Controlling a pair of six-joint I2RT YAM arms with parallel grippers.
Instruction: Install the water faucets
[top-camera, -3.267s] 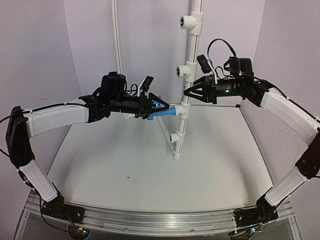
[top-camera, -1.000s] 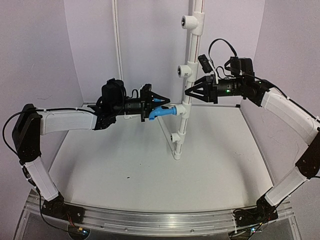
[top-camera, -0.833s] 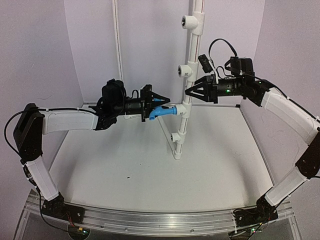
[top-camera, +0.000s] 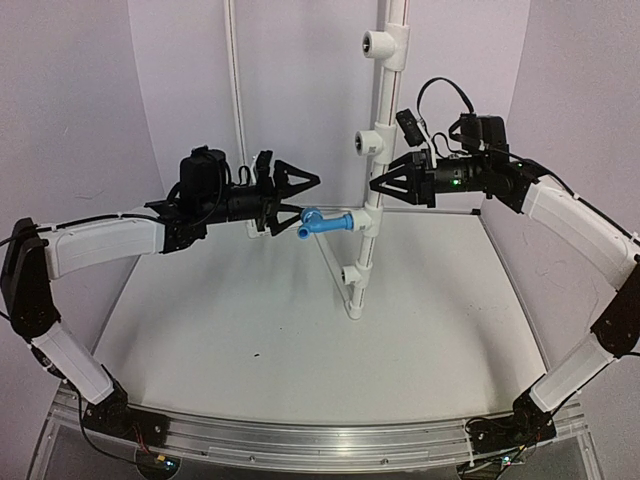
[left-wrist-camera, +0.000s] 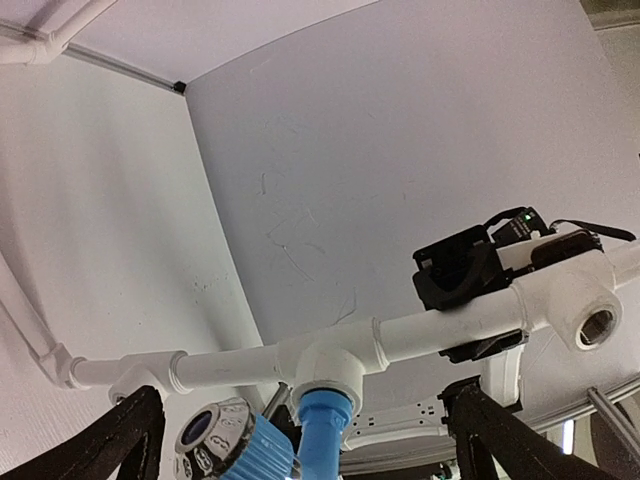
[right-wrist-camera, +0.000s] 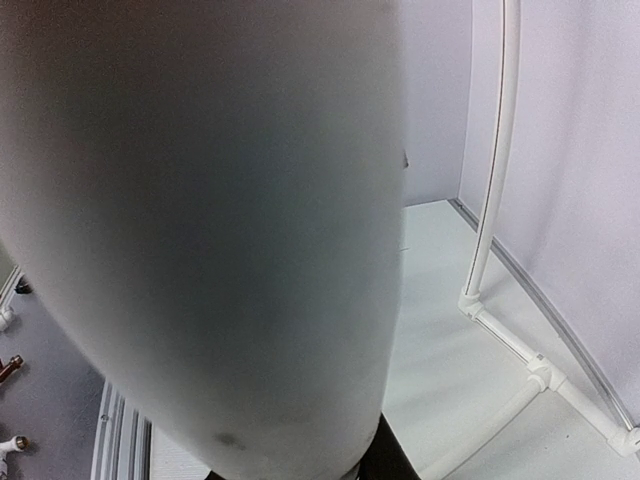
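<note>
Low in the top view lies the white table (top-camera: 300, 340). At centre, the small bright-blue L-shaped plastic tap (top-camera: 326, 222) sits with its end in a tee fitting of the upright white plastic pipe (top-camera: 383, 95), knob end pointing left. Just left of it, the left gripper (top-camera: 308, 193) has its jaws wide apart, holding nothing. Right of centre, the right gripper (top-camera: 374, 186) is clamped on the pipe.
</note>
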